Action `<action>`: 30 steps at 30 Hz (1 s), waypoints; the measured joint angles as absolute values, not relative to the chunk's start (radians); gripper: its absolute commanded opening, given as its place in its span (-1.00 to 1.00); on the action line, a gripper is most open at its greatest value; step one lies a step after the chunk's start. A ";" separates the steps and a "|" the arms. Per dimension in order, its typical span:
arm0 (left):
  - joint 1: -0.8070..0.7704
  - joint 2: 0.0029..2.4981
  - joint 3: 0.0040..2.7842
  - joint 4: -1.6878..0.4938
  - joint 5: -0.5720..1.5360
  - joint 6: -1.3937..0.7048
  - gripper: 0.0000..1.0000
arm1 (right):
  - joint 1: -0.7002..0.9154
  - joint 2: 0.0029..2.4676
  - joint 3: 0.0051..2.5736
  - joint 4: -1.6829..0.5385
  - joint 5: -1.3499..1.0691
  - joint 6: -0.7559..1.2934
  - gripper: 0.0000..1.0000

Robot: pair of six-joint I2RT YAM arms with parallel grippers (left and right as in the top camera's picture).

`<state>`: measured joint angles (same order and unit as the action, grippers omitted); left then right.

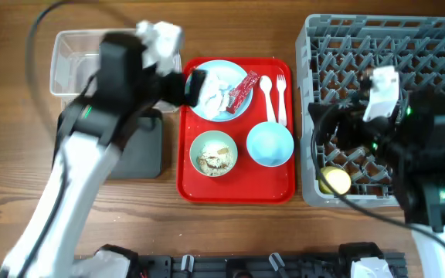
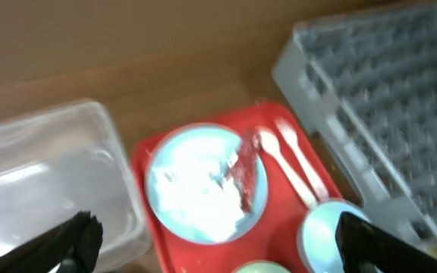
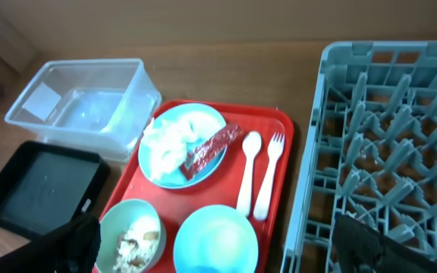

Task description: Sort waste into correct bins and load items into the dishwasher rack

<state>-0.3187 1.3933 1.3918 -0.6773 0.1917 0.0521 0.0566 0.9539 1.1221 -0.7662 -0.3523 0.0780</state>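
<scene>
The left gripper (image 2: 218, 246) is held wide open over the plate (image 1: 222, 66) at the red tray's (image 1: 238, 193) far left corner, where the tissue (image 1: 215, 93) could be pinched together with the wrapper (image 1: 242, 90) lying against it, and both misbinned.

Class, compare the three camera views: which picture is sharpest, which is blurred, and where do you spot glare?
Right wrist view: sharpest, with the spoon and fork crisp and pale glare on the floor of the clear tub. Left wrist view: blurred throughout, the blue plate and grey rack smeared. Overhead view: the red tray is clear, but the left arm is blurred.
</scene>
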 measured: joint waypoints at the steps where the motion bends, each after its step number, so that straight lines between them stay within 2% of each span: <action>1: -0.339 1.453 1.438 -0.700 0.187 0.056 1.00 | 0.057 0.974 1.142 -0.770 -0.352 0.076 0.99; 5: -0.405 1.652 1.586 -0.776 0.176 0.063 1.00 | 0.057 1.007 1.153 -0.803 -0.352 0.074 1.00; 11: -0.479 1.830 1.608 -0.760 0.173 0.066 1.00 | 0.057 1.074 1.153 -0.873 -0.351 0.073 1.00; 20: -0.492 1.898 1.608 -0.744 0.164 0.066 1.00 | 0.057 1.148 1.153 -0.937 -0.363 0.066 1.00; 30: -0.492 2.007 1.614 -0.669 0.062 0.066 1.00 | 0.057 1.153 1.153 -0.966 -0.367 0.066 0.99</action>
<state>-0.4919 2.0071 1.6142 -0.6685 0.0624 0.0662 0.0566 1.1534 1.1530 -0.9661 -0.3668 0.0662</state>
